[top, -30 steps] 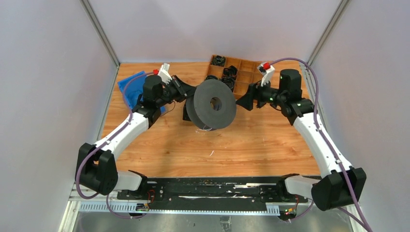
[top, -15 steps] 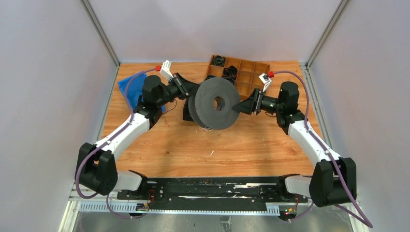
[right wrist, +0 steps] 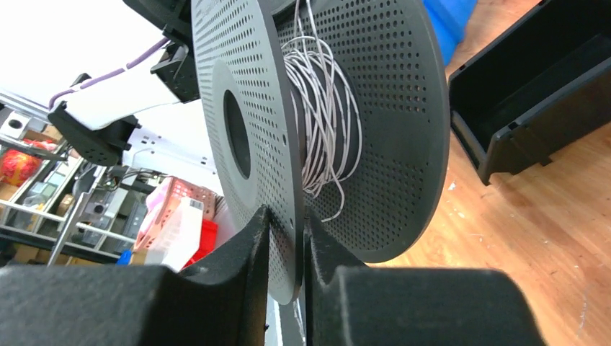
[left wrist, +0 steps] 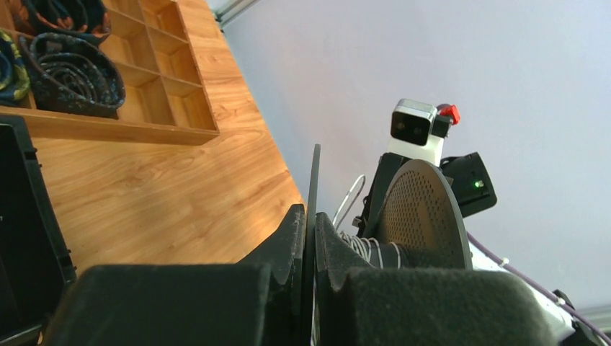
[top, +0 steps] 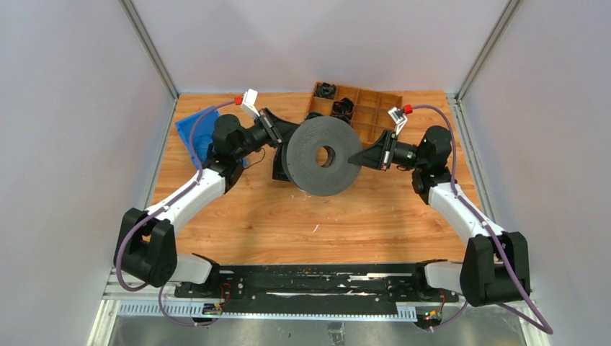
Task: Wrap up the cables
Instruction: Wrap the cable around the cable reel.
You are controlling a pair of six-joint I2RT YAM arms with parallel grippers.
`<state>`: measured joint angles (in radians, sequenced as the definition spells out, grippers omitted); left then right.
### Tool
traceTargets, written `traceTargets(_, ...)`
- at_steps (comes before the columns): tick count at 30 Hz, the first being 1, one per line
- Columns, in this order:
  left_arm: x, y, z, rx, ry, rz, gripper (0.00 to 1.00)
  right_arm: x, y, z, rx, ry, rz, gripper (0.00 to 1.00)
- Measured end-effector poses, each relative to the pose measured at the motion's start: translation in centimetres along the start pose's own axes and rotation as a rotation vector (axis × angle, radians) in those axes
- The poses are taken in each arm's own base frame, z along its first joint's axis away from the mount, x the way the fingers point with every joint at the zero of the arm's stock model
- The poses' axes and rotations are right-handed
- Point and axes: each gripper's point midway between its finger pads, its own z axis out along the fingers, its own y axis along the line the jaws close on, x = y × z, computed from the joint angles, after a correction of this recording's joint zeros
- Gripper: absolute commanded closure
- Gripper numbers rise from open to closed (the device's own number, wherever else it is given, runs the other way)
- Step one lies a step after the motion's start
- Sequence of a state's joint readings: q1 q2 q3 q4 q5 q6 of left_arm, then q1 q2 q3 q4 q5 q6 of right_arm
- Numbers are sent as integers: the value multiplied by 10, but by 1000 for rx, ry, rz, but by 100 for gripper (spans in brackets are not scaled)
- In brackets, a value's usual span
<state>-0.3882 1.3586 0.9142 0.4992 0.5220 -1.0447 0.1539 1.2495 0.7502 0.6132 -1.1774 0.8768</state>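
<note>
Right gripper (top: 358, 158) now on perforated spool (top: 310, 171)

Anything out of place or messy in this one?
Yes: the white wire on the spool is not wound tight. It hangs in slack, uneven loops that sag away from the core.

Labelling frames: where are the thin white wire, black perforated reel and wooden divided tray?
thin white wire (right wrist: 324, 122), right wrist view, coils.
black perforated reel (right wrist: 393, 108), right wrist view, far flange.
wooden divided tray (left wrist: 122, 132), left wrist view, front wall.
</note>
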Motion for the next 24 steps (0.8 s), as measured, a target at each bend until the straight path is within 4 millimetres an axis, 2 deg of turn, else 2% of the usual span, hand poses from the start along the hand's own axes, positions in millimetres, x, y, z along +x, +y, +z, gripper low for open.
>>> traceTargets(2, 0, 0, 0, 9, -1, 4, 100, 2, 4, -1, -15, 9, 13, 99)
traceTargets(5, 3, 2, 0, 17, 4, 7, 99, 3, 10, -3, -27, 13, 20, 99)
traceTargets(11, 4, 0, 0, 32, -1, -6, 75, 2, 16, -6, -32, 8, 27, 99)
traceTargets(14, 8, 9, 2, 5, -5, -48, 61, 2, 18, -6, -36, 11, 34, 99)
traceTargets(19, 14, 28, 6, -54, -10, -107, 53, -1, 15, -6, -30, 1, 73, 99)
traceTargets(24, 10, 34, 6, -81, -37, -124, 43, -5, 10, -8, -15, -14, 118, 99)
